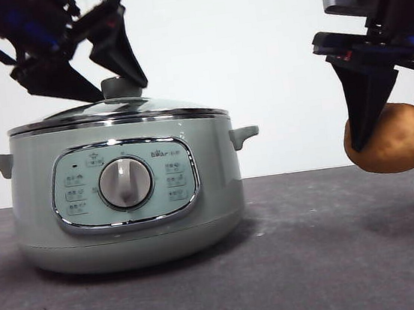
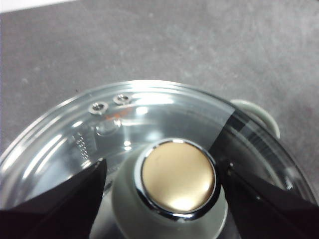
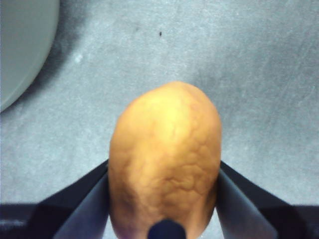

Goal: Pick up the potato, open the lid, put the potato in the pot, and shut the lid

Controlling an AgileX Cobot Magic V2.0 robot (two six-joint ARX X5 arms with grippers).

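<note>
You have the potato (image 1: pixel 392 140) pinched aloft in the right gripper (image 1: pixel 402 112); the left gripper (image 1: pixel 102 69) straddles, jaws spread, the lid (image 1: pixel 115 110) still seated on the pot (image 1: pixel 126 203).

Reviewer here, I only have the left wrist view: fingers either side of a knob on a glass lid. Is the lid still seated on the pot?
Observer: Yes. In the front view the lid sits level on the pot, with the left gripper astride its knob, open.
Operator: Where is the potato?
Observer: Off the table. The right gripper holds the potato in the air beside the pot.
Operator: Firmly held?
Observer: The right wrist view shows both fingers pressed against its sides.
</note>
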